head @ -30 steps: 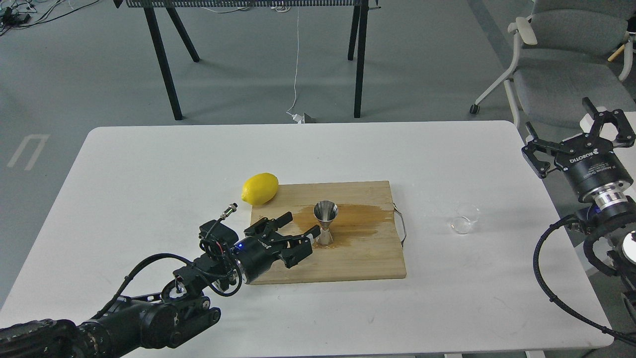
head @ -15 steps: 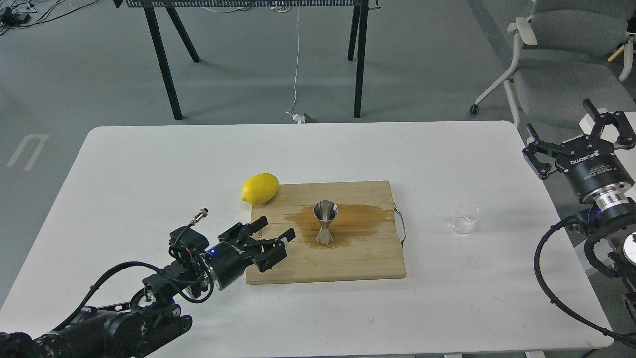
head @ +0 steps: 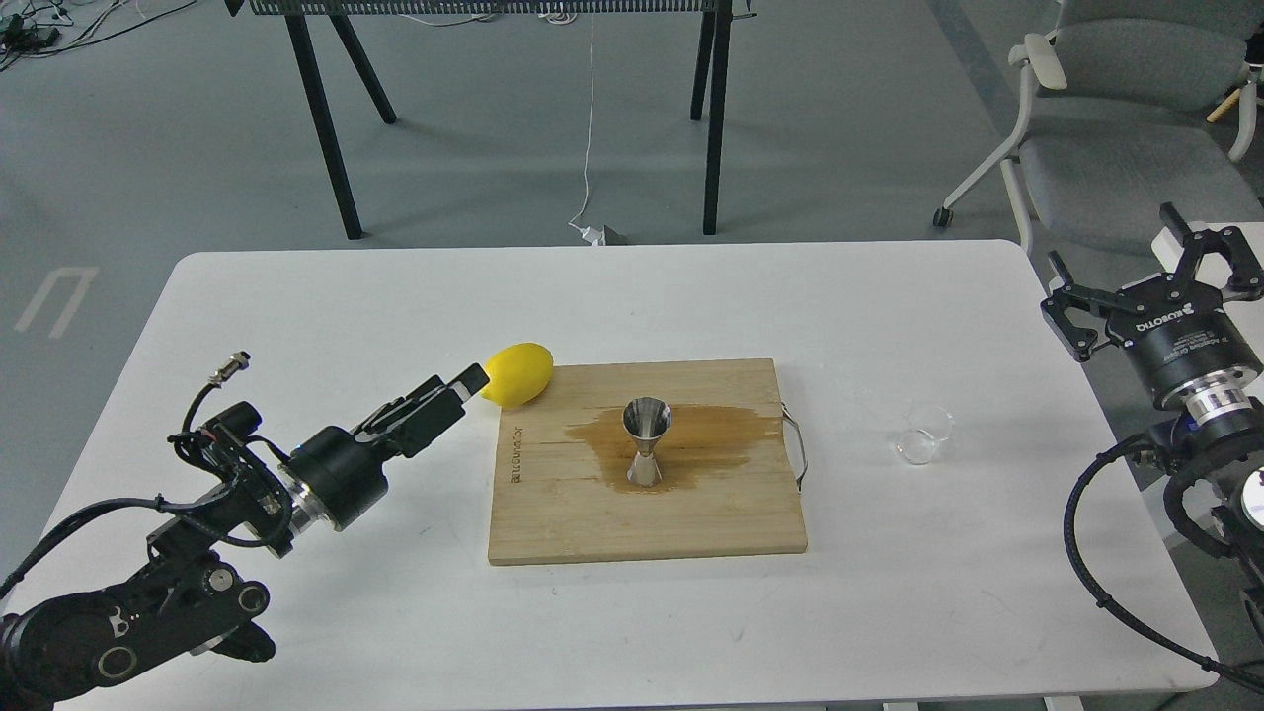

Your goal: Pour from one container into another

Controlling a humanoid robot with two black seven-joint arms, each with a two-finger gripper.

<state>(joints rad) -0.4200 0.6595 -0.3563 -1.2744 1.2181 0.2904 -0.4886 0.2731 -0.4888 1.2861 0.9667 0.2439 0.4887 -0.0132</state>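
Observation:
The clear glass cup (head: 923, 434) rests on the white table right of the board, with no gripper touching it; it stands upright. The steel jigger (head: 647, 441) stands upright on the wooden cutting board (head: 691, 518), in a brown wet stain (head: 711, 434). My left gripper (head: 462, 387) hovers left of the board, its tip just in front of the lemon (head: 521, 372); seen side-on, its fingers overlap. My right gripper (head: 1113, 239) is open and empty, raised past the table's right edge, well right of the cup.
The board has a metal handle (head: 798, 459) on its right side. The white table (head: 296, 326) ends well right of the cup. A grey office chair (head: 1126, 118) and black table legs (head: 716, 118) stand behind.
My left arm has drawn back from the jigger, leftwards and away from the board, and rolled so the gripper now shows side-on near the lemon. My right gripper drifted slightly.

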